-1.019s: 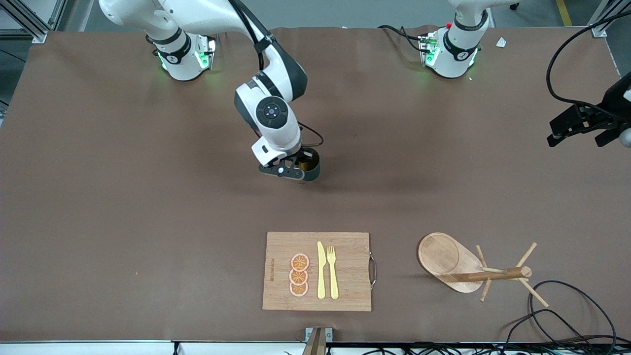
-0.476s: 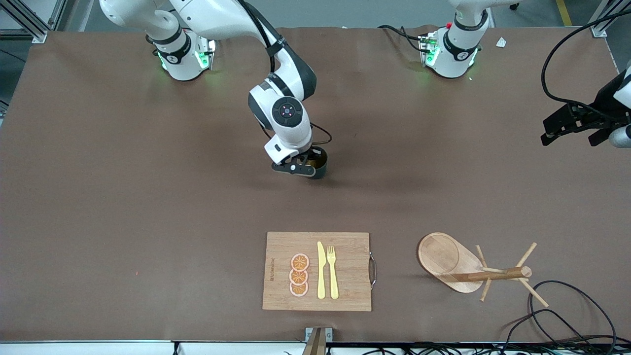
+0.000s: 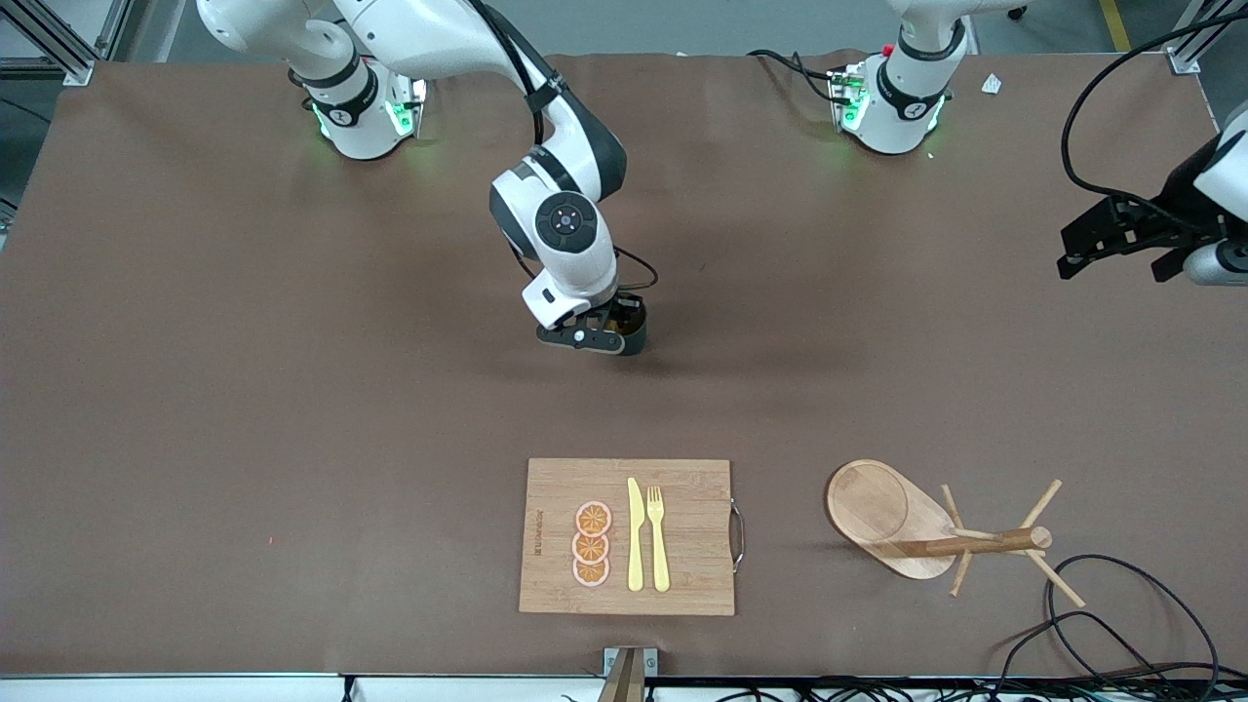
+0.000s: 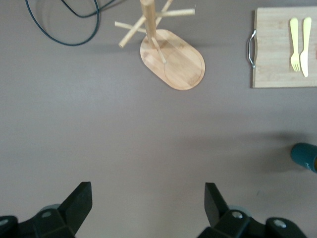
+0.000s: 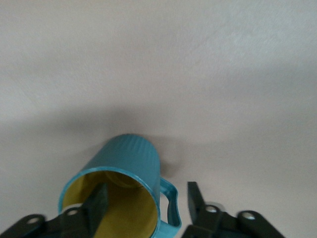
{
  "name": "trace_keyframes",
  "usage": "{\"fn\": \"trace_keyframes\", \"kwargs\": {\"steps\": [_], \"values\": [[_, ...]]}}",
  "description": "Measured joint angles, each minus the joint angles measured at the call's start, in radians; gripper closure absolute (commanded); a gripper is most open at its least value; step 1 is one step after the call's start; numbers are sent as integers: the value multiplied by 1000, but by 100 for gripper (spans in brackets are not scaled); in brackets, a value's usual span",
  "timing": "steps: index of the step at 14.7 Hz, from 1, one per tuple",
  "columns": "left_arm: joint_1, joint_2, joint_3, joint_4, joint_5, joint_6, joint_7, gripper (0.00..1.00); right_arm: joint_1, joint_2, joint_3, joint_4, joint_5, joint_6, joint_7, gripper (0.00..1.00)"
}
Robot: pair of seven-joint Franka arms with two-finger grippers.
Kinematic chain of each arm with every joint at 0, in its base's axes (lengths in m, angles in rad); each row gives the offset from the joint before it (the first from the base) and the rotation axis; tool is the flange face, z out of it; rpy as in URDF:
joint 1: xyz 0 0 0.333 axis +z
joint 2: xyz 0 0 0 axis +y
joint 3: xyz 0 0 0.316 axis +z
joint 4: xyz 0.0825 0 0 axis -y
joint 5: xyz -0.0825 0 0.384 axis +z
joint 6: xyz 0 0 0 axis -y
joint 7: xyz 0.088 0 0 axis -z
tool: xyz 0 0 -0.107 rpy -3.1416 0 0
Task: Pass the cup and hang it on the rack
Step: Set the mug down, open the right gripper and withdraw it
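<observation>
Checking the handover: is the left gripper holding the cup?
No: the left gripper is open over bare table, the cup apart.

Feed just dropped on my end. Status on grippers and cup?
Right gripper at the cup, jaws open astride its rim. Left gripper open, over bare table at its own end. Rack stands unobstructed.

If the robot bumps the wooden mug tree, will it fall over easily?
Probably not easily: the mug tree stands on a wide, flat oval base. Its tall post and thin pegs might wobble if pushed up high. It looks like stiff, fairly light wood, so a low push would likely slide it.
</observation>
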Motion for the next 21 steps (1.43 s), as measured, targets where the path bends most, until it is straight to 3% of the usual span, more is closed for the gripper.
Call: {"fn": "trace_keyframes", "kwargs": {"steps": [5,10,13,16,21], "values": [[-2,1,-7,0,0,-16,-50,0,-120,-123,-20,55,-1,-268,-126,0],[-32,43,-86,-5,0,-1,-213,0,-441,-258,-32,73,-20,-508,-564,0],[-137,92,-99,-5,11,31,-365,0,-589,-294,-34,72,-117,-533,-769,0],[-292,149,-101,-6,93,50,-578,0,-705,-325,-35,73,-143,-535,-905,0],[-512,255,-102,-7,244,82,-832,1,-781,-362,-34,132,-199,-634,-933,0]]}}
